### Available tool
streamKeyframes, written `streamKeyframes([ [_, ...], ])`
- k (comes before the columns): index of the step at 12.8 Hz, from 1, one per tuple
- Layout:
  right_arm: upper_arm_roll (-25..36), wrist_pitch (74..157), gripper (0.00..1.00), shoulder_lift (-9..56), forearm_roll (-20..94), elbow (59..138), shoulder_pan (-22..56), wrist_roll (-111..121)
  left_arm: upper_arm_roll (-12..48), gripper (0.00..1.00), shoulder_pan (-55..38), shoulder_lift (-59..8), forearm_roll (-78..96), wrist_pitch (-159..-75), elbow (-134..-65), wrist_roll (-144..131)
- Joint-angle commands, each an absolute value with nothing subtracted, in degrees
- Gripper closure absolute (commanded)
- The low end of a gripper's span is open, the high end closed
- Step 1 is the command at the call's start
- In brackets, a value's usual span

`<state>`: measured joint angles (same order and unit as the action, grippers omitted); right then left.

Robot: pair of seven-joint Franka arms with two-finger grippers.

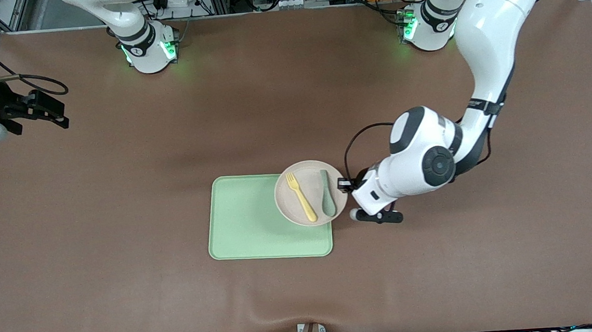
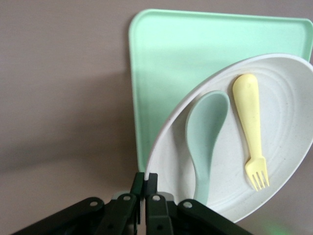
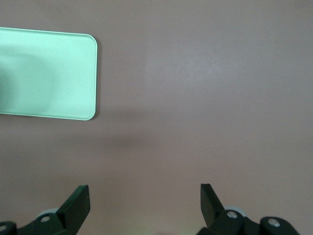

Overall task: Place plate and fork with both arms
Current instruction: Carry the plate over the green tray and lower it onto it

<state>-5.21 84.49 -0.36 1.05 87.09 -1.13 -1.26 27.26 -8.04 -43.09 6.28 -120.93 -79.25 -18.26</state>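
The pale beige plate (image 1: 312, 171) overlaps the green tray's (image 1: 248, 221) corner toward the left arm's end, farther from the front camera. My left gripper (image 1: 345, 185) is shut on the plate's rim; in the left wrist view its gripper (image 2: 150, 182) pinches the edge of the plate (image 2: 288, 122). On the plate lie the yellow fork (image 1: 301, 197) (image 2: 252, 122) and a grey-green spoon (image 1: 327, 197) (image 2: 208, 132), side by side. The plate is held up off the tray. My right gripper (image 1: 58, 117) (image 3: 145, 196) waits open above the table at the right arm's end, holding nothing.
The tray (image 2: 195, 49) (image 3: 49, 73) is bare, with one corner under the plate. The brown mat (image 1: 122, 209) covers the table all around. The two arm bases stand along the table's edge farthest from the front camera.
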Motion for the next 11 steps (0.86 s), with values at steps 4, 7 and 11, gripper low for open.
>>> streamKeyframes([
  [4,-5.10,84.38,0.00,-0.79,1.23,87.10,-1.23,-0.88,18.65,1.00,-17.47,-48.51,7.03,-129.27,-76.38,-16.52],
  [7,-5.10,84.55,0.00,-0.70,1.23,87.10,-1.23,-0.79,17.75,1.00,-18.28,-50.62,7.03,-130.17,-74.54,-16.61],
  [11,-5.10,84.73,0.00,-0.44,1.32,87.01,-1.32,-0.62,17.67,1.00,-19.86,-51.32,6.94,-130.87,-74.53,-16.70],
])
